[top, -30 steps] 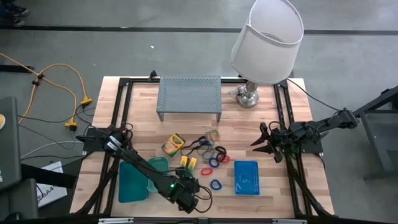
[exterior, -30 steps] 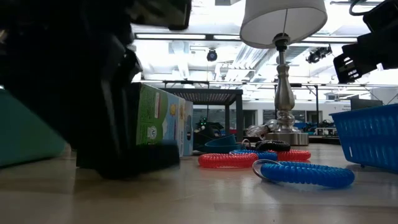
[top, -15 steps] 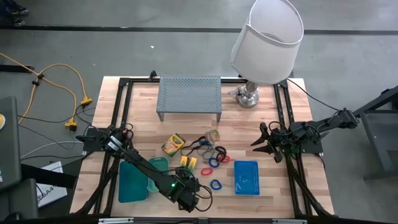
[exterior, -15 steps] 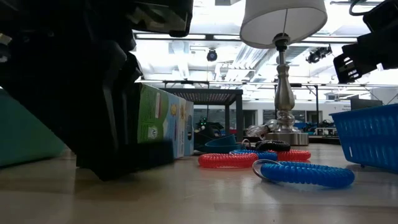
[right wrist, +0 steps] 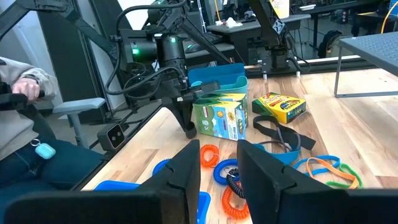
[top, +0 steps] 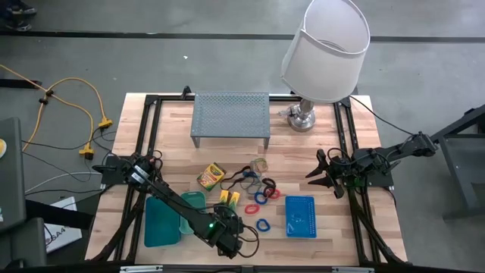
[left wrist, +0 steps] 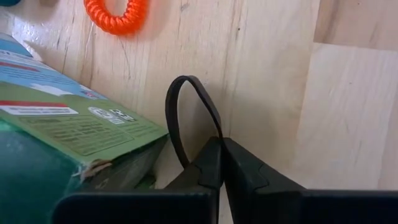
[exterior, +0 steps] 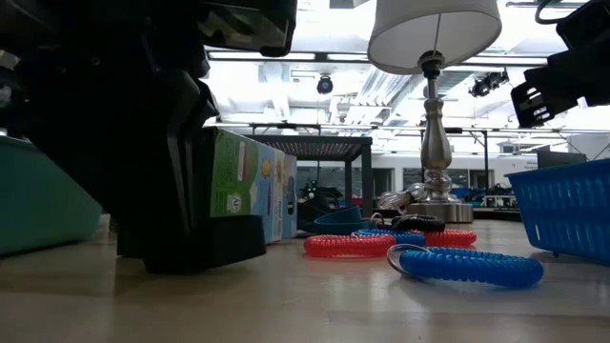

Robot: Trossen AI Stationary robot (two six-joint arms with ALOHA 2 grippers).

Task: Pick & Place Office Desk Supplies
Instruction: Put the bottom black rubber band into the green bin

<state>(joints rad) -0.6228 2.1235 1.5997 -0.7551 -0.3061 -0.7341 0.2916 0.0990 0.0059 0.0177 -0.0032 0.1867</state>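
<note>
At the table's near edge my left gripper [top: 231,236] points steeply down, shut on a black band loop [left wrist: 186,109]. A green box [left wrist: 74,124] stands right beside it, also visible in the low view [exterior: 253,186]. Farther back lie the crayon box [top: 211,175], yellow-green blocks [top: 229,199], red loops [top: 270,192] and a blue loop [top: 263,225]. Teal trays [top: 161,221] sit at the near left and the blue mesh basket [top: 301,216] at the near right. My right gripper [top: 322,176] waits open and level at the table's right side. My left gripper pinches the black band loop at its end nearest the fingers [left wrist: 216,132], between the two shut fingers. The fingers come slanting down from above. The rest of the loop [left wrist: 177,93] curves out ahead of the fingertips on the wooden table, slack.
A grey perforated riser [top: 231,117] and a white-shaded lamp [top: 326,45] stand at the table's far side. An orange-red coil [left wrist: 118,9] lies just beyond the black band. A seated person [right wrist: 18,124] shows beyond the table's near side.
My left gripper has stayed at the same spot by the green box. In the low view its fingers were blurred and have settled closer together on the table, closing on the black band.
</note>
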